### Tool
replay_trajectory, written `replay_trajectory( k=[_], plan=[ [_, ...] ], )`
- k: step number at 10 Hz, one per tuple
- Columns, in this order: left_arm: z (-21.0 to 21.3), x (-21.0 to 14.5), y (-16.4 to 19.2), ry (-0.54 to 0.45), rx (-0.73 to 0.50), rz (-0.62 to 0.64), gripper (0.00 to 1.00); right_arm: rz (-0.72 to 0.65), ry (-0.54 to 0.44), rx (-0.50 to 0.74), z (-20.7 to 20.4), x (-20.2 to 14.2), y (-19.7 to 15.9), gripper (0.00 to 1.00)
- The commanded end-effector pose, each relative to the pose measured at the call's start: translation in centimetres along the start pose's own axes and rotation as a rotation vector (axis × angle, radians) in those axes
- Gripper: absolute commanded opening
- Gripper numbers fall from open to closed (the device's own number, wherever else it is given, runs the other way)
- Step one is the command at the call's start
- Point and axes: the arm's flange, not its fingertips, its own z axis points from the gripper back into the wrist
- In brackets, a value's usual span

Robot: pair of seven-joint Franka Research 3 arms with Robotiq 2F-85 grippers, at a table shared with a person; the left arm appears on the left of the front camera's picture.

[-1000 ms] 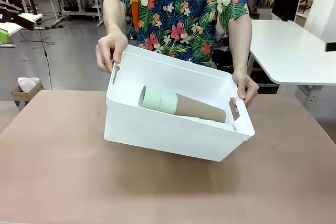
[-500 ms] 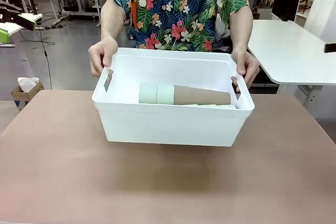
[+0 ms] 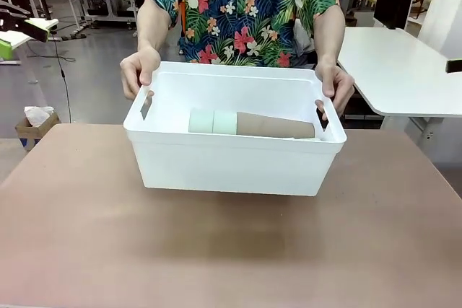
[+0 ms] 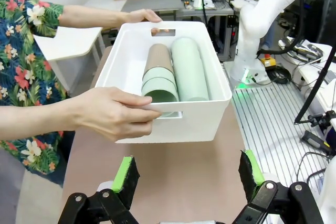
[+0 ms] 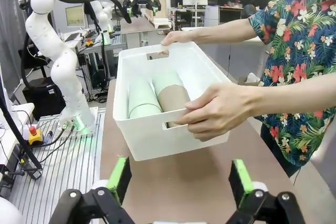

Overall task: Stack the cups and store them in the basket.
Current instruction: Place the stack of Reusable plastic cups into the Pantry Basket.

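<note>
- Left wrist view: the left gripper [image 4: 186,182] hung well back from the basket [image 4: 173,121], its green-padded fingers spread wide with nothing between them, leaving bare brown tabletop [image 4: 173,182] between itself and the basket's near end wall.
- Right wrist view: the right gripper [image 5: 181,182] was likewise splayed and empty, set back from the basket's other end, so both arms appeared parked clear of the person's work.
- At the basket's end handles, the person's hand [image 4: 113,114] curled over the rim by one slot and the other hand [image 5: 218,111] gripped the opposite slot; this two-handed hold looked meant to carry or set down the basket level.
- Front view: the basket seemed raised just off the table [image 3: 72,250], level, with open tabletop on every side of it.
- Inside the basket the cups lay on their sides: a nested stack with the taupe-brown cup [image 3: 274,126] outermost and mint cups [image 3: 213,122] poking from it, and beside that a mint green stack [image 4: 186,66].
- Judged from this, stacking and storing looked done.
</note>
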Motion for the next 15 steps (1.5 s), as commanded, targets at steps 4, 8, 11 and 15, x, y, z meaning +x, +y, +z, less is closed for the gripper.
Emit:
replay_trajectory(
  k=[4,8,11,15],
  plan=[
    [0.01,0.38,-0.14,-0.005,-0.005,0.005,1.0,-0.01,-0.025,-0.003,-0.18,0.1,0.32,1.0],
    [0.01,0.38,-0.14,-0.005,-0.005,0.005,1.0,-0.01,-0.025,-0.003,-0.18,0.1,0.32,1.0],
    [0.01,0.38,-0.14,-0.005,-0.005,0.005,1.0,-0.01,-0.025,-0.003,-0.18,0.1,0.32,1.0],
    [0.01,0.38,-0.14,-0.005,-0.005,0.005,1.0,-0.01,-0.025,-0.003,-0.18,0.1,0.32,1.0]
  ],
)
